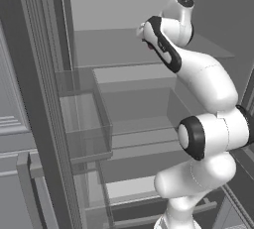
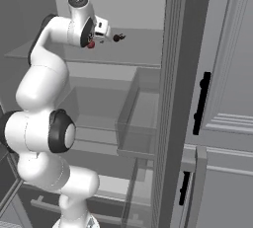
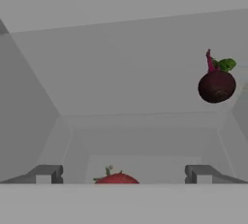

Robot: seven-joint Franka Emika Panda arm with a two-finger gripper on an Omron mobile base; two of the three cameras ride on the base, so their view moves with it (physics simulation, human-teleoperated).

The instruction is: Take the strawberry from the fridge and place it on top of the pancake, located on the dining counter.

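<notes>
I am reaching into the open fridge [image 1: 119, 5], onto its upper shelf [image 2: 138, 49]. The strawberry [image 3: 116, 178], small and red with a green top, lies on that shelf just below my gripper [image 3: 124, 174], not yet between the two spread fingertips [image 3: 48, 173]. The gripper is open and holds nothing. From the right base view the strawberry [image 2: 91, 45] sits just under the hand, and in the left base view only a red sliver [image 1: 150, 46] peeks out beside the wrist. The pancake and the dining counter are out of view.
A dark, almost black ball with a green leaf [image 3: 216, 86] rests on the same shelf, further in and to the right [image 2: 117, 37]. Clear door bins [image 1: 84, 119] hang on the open door at left, and another [image 2: 141, 123] at right. Lower glass shelves lie beneath.
</notes>
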